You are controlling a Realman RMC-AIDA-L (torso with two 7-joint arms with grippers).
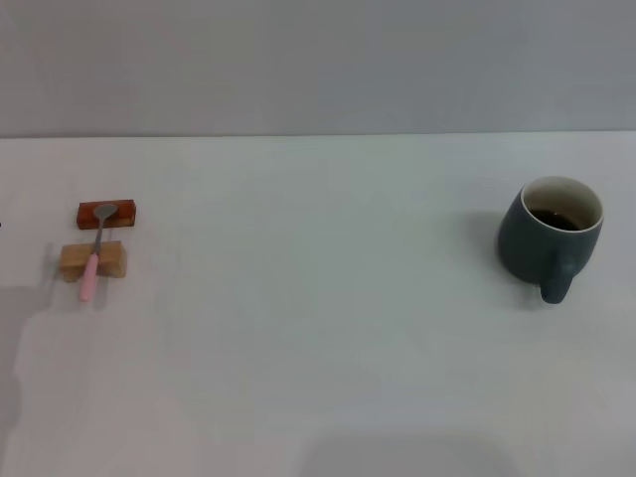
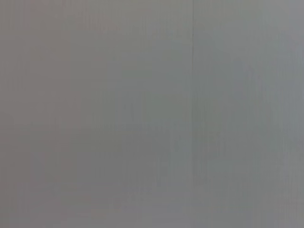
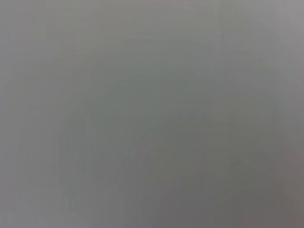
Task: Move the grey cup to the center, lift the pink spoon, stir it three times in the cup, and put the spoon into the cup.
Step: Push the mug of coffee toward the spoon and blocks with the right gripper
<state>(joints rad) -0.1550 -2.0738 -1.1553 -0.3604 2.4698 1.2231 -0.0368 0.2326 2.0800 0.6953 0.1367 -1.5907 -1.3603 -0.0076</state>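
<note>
On the desk (image 1: 318, 348), far right: one grey cup (image 1: 550, 238), upright. Far left: one pink spoon (image 1: 95, 250) across two blocks, red-brown (image 1: 107, 214) and tan (image 1: 92, 260). Neither claw visible; state unknown.

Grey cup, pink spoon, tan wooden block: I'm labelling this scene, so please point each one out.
grey cup (image 1: 525, 248), head view, on its outer wall.
pink spoon (image 1: 89, 277), head view, on its pink handle end.
tan wooden block (image 1: 72, 260), head view, on its left part.

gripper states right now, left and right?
Left gripper: not in view in any camera.
Right gripper: not in view either.
</note>
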